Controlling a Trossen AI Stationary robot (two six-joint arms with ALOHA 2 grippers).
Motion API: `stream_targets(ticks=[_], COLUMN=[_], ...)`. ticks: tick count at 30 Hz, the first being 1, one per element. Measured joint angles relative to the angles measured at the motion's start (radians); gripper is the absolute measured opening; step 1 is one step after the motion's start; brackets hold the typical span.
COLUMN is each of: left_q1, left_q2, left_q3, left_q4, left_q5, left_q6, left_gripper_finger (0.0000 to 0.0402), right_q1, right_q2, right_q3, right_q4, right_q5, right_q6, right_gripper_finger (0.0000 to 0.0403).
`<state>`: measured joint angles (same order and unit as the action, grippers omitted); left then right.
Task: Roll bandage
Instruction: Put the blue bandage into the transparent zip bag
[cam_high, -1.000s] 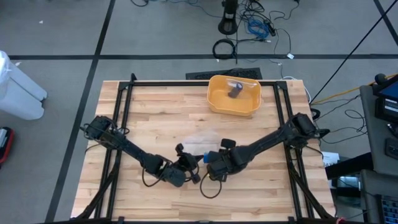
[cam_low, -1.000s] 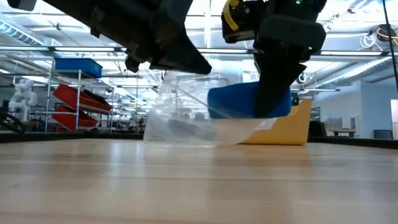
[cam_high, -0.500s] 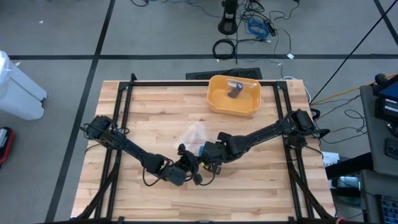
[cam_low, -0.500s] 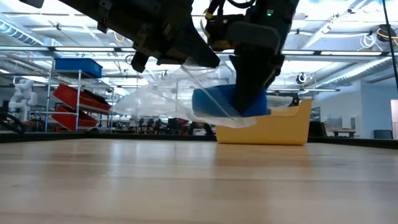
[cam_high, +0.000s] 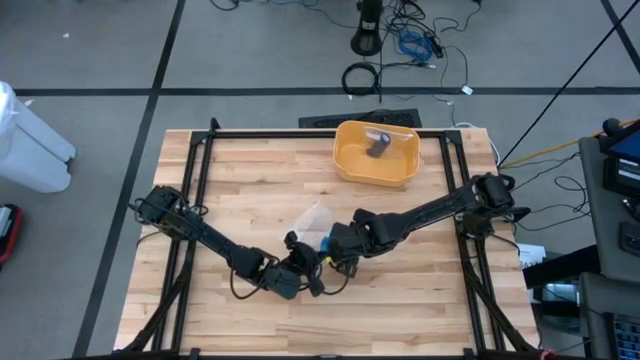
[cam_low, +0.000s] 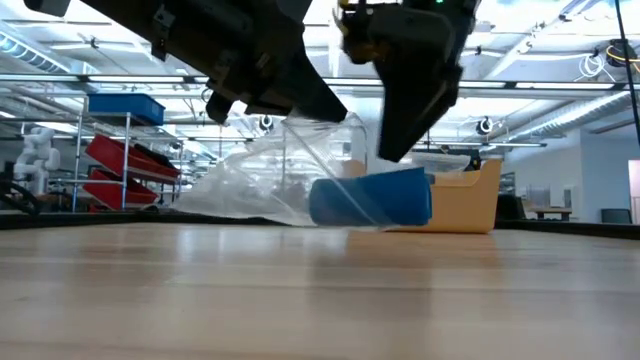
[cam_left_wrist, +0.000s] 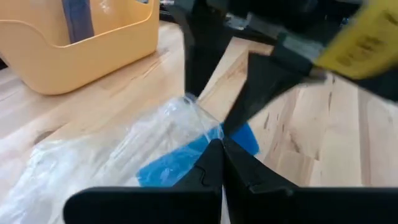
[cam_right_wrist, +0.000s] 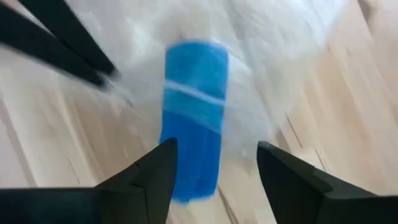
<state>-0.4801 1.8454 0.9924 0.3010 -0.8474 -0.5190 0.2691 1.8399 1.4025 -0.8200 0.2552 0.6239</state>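
The soft, light blue bandage roll (cam_low: 370, 200) in its slippery clear plastic wrapper (cam_low: 265, 185) hangs a little above the wooden desk (cam_high: 250, 190) just below the released right hand (cam_right_wrist: 214, 177), while the clenched left hand (cam_left_wrist: 217, 149) pinches the wrapper's edge; best gripped across its middle.

The bandage roll (cam_low: 370, 200) hangs above the surface (cam_high: 250, 180) inside a plastic bag (cam_low: 260, 185), between both hands, with the basket (cam_high: 376, 155) behind.
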Motion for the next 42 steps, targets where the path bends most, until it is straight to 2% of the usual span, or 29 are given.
stream_targets(ticks=[6, 10, 15, 20, 29, 33, 35, 42], left_q1=[0.0, 0.0, 0.001, 0.001, -0.004, -0.006, -0.01, -0.019], left_q2=[0.0, 0.0, 0.0, 0.0, 0.0, 0.0, 0.0, 0.0], left_q3=[0.0, 0.0, 0.0, 0.0, 0.0, 0.0, 0.0, 0.0], left_q4=[-0.026, -0.042, -0.05, -0.048, -0.047, -0.049, -0.049, -0.049], left_q5=[0.0, 0.0, 0.0, 0.0, 0.006, 0.006, 0.007, 0.008], left_q6=[-0.001, -0.001, -0.026, -0.026, -0.027, -0.026, -0.026, -0.026], left_gripper_finger=[0.0, 0.0, 0.0, 0.0, 0.0, 0.0, 0.0, 0.0], right_q1=[0.079, 0.169, 0.235, 0.244, 0.127, 0.07, 0.062, 0.114], right_q2=[-0.049, -0.054, -0.053, -0.053, -0.053, -0.053, -0.053, -0.053], right_q3=[0.0, -0.032, -0.143, -0.251, -0.319, -0.318, -0.318, -0.318], right_q4=[-0.212, -0.255, -0.049, 0.19, 0.36, 0.528, 0.542, 0.531], right_q5=[0.012, 0.031, -0.029, -0.083, -0.073, 0.015, 0.042, 0.009], right_q6=[0.097, 0.182, 0.239, 0.231, 0.132, 0.025, -0.022, -0.073], right_gripper_finger=[0.0203, 0.0194, 0.0171, 0.0134, 0.008, 0.0063, 0.0054, 0.003])
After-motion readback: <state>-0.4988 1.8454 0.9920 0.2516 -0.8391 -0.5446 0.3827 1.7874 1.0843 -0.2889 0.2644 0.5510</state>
